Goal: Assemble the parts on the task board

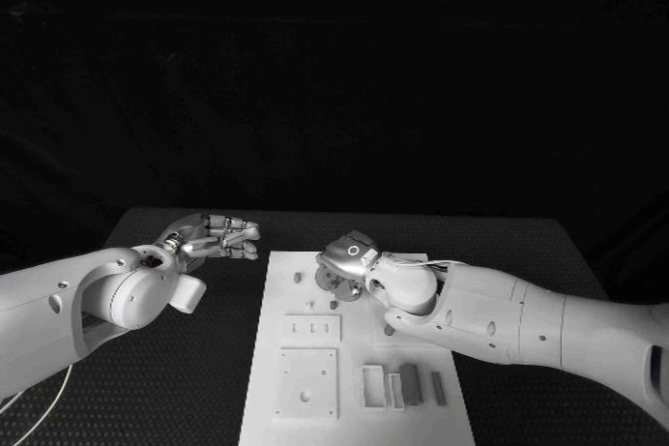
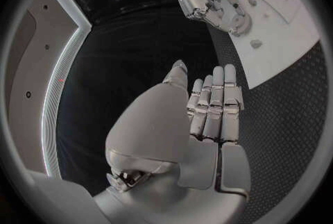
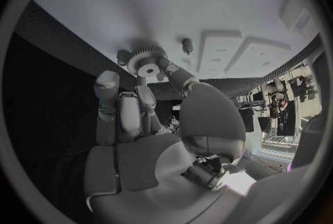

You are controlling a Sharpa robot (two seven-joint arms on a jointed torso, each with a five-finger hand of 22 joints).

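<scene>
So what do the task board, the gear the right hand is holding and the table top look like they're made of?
Task board: looks like matte white plastic, with crisp moulded recesses and no glare. Gear: probably plastic too, evenly dull grey teeth around a pale hub, though metal can't be ruled out; the right hand pinches it at its fingertips. Table: black with a fine woven or dimpled texture, likely a rubber or fabric mat.

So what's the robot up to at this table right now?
It is assembling parts on the white task board. The right hand is over the board's far end, holding a small gear at its fingertips just above the surface, next to a small peg. The left hand hovers off the board's left side over the black table, holding nothing. Rectangular blocks lie at the board's near end.
</scene>
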